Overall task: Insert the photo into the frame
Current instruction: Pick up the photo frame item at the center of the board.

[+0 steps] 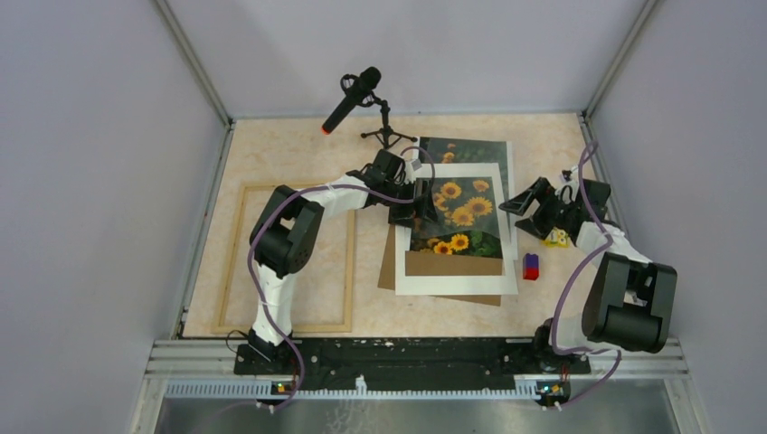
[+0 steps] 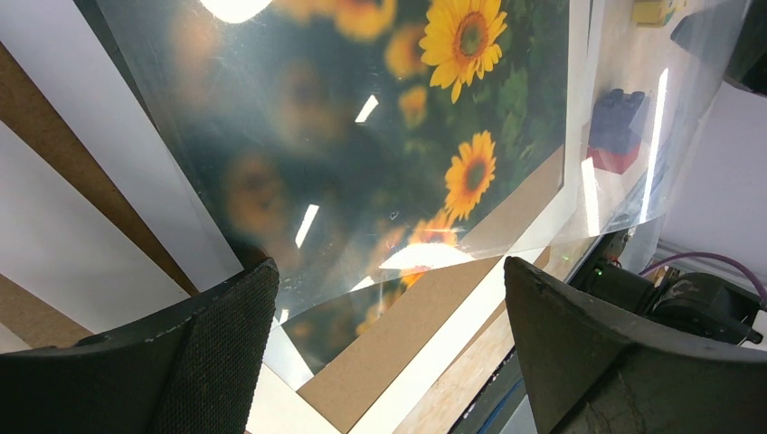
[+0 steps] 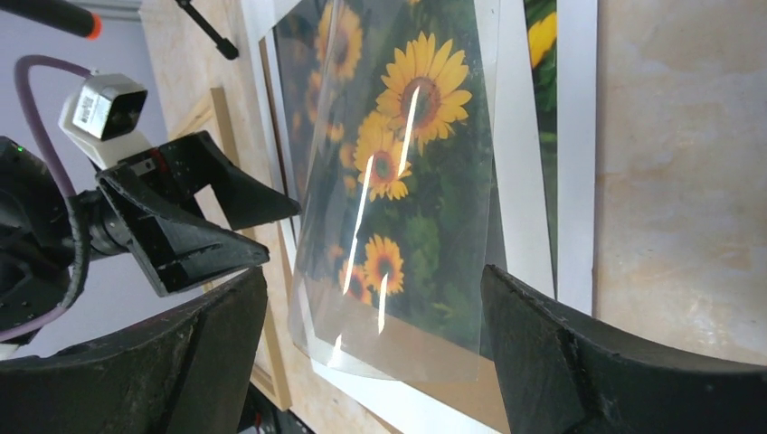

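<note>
Working, most likely, on clearing the covers off the print before any move toward the frame [image 1: 230,262], lying well apart to the left of the white mat [image 1: 457,284]. Finding the photo [image 1: 470,151] flat under the mat, showing through the mat's window and poking out past the mat's far edge, with a brown backing board [image 1: 389,273] peeking out at the mat's near-left. Noting a clear sheet [image 3: 407,316] curling up above the mat's window. Hovering the left gripper [image 1: 414,210] at the mat's left edge, jaws spread wide, pinching nothing. Poising the right gripper [image 1: 512,208] just off the mat's right edge, likewise released and empty. Unable to tell of any finger contact with the sheet. Judging it best to be closing on the sheet's free edge only, lifting slowly, avoiding dragging mat or photo along, and steering away from the red-and-blue block [image 1: 531,266] beside the mat's right edge.
</note>
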Controlling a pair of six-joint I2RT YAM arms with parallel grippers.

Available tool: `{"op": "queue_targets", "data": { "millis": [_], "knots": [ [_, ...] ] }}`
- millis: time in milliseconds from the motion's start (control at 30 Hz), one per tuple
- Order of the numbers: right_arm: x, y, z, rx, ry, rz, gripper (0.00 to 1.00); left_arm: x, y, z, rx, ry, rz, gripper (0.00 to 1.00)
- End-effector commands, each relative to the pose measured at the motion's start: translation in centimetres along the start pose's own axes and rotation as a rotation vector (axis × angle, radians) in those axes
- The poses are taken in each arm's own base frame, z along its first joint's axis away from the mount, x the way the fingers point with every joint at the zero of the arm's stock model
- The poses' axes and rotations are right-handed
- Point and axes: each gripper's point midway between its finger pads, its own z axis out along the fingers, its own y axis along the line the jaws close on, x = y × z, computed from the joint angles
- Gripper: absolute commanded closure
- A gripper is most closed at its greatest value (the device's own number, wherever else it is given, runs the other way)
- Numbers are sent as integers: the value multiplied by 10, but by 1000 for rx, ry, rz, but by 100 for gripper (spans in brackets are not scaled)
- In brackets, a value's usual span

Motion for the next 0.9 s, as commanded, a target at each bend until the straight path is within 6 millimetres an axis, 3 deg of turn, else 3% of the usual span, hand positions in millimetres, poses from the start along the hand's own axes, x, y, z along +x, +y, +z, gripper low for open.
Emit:
{"op": "queue_targets", "data": {
  "millis": [0,533,767,867],
  "knots": [
    [7,24,-10,-77,8,-1,14,4,14,5,-48,11,7,2],
    [21,14,-34,2,-105,-163,13,4,15,7,-52,18,10,2],
    [12,41,-44,-118,-229,-189,13,5,16,8,-53,21,9,2],
    [7,39,-45,-108,-272,-164,14,5,16,8,-51,22,7,2]
  ]
}}
